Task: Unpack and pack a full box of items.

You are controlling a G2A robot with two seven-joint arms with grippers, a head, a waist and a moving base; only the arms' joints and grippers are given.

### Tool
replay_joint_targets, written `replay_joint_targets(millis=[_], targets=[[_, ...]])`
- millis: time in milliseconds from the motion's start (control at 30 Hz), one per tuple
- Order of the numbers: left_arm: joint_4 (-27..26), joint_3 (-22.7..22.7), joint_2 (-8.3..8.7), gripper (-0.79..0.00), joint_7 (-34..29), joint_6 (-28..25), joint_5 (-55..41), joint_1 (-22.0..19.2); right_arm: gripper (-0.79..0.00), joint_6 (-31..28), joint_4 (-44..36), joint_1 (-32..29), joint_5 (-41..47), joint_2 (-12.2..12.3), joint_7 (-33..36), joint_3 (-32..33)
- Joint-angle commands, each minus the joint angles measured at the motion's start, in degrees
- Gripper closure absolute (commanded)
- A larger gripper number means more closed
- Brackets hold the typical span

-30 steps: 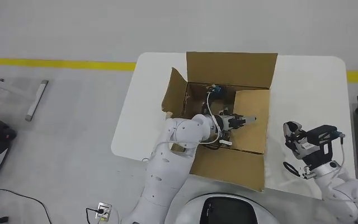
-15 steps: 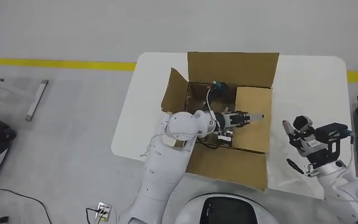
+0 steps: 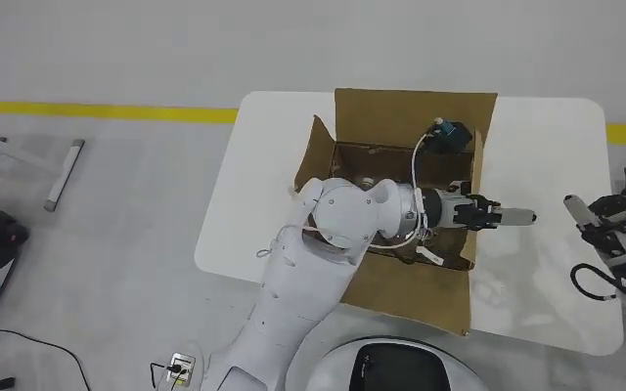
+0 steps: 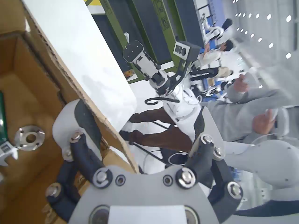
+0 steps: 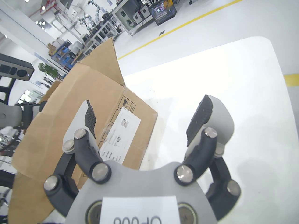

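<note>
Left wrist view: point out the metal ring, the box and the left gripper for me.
Metal ring [image 4: 39, 138]: left wrist view, on its flat face beside the centre hole.
Box [image 4: 39, 54]: left wrist view, on its side wall.
Left gripper [image 4: 136, 115]: left wrist view, midway between its open fingertips.

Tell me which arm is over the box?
The left gripper and its arm lie across the brown cardboard box; the right gripper hangs over the white table.

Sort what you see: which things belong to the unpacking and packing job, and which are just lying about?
Job: cardboard box; metal flange and spanner inside it.
Lying about: metal bar on the floor; green rack beyond the table; yellow floor line.
</note>
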Motion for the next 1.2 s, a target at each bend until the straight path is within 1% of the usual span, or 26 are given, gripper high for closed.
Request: replay_joint_targets(millis=[0,100,133,267,300,367,400,433,500,633,700,767,867,933,1033,1067,1100,1167], targets=[[1.2,2.8,-0.44,-0.785,0.6,-0.4,-1.3,-0.3,-0.785,-0.5,0.5,-0.3,7.9,0.0,2.0,1.3],[3.5,6.1,-0.91,-0.785,1.3,-1.1,-0.4,-1.0,-0.785,-0.4,1.3,-0.8,14.9,-0.1,4.3,2.9],[4.4,6.8,-1.05,-0.785,1.6,-1.1,-0.2,-1.2,-0.785,-0.1,1.5,-0.8,16.0,-0.1,4.9,3.5],[6.2,8.8,-1.53,-0.785,1.6,-1.3,-1.5,-1.9,-0.785,1.4,2.0,-0.9,17.6,-0.1,6.0,4.4],[6.4,9.1,-1.57,-0.785,1.5,-1.5,-1.6,-2.0,-0.785,1.5,2.0,-1.0,16.8,0.0,6.5,4.6],[7.0,9.4,-1.60,-0.785,1.4,-1.5,-1.4,-2.3,-0.486,2.1,2.0,-1.0,15.8,0.0,6.9,4.2],[7.4,9.6,-1.58,-0.785,1.4,-1.5,-0.9,-2.4,-0.409,2.0,1.9,-0.9,15.5,0.0,7.1,3.9],[7.7,9.6,-1.56,-0.785,1.5,-1.4,-0.6,-2.5,-0.379,1.8,1.7,-1.0,14.6,0.0,7.7,3.5],[8.0,9.5,-1.51,-0.785,1.5,-1.1,-0.8,-2.5,-0.388,0.9,1.4,-0.6,14.5,0.0,7.9,2.5],[8.4,9.3,-1.35,-0.785,1.3,-0.7,-0.5,-2.6,-0.376,-1.1,1.0,-0.8,13.6,-0.2,7.6,1.3],[8.4,9.3,-1.30,-0.785,1.2,-0.5,-0.4,-2.6,-0.326,-1.2,1.0,-0.6,13.8,-0.2,8.0,0.5],[8.4,9.5,-1.24,-0.785,1.0,-0.5,-0.2,-2.5,-0.296,-1.9,1.0,-0.3,13.6,-0.2,8.4,-0.3],[8.6,9.6,-1.13,-0.785,1.0,-0.3,0.1,-2.4,-0.283,-2.2,0.7,-0.1,13.4,-0.2,8.6,-1.1],[8.6,9.6,-1.10,-0.785,1.1,-0.1,0.0,-2.3,-0.259,-2.6,0.0,-0.4,12.7,-0.2,9.0,-1.3],[8.4,9.7,-1.05,-0.785,1.1,0.0,0.1,-2.2,-0.194,-2.7,0.2,-0.4,11.7,-0.2,9.4,-1.6],[8.3,9.7,-1.03,-0.785,1.1,0.1,0.0,-2.1,-0.080,-2.6,0.5,-0.2,11.4,-0.2,9.5,-1.8],[8.2,9.7,-1.00,-0.785,1.2,0.2,0.0,-2.1,0.000,-2.4,0.9,0.0,11.2,-0.2,9.5,-2.0],[7.6,9.4,-0.88,-0.785,1.6,0.2,0.4,-2.0,0.000,-2.2,1.6,0.5,10.8,-0.2,9.5,-2.5]])
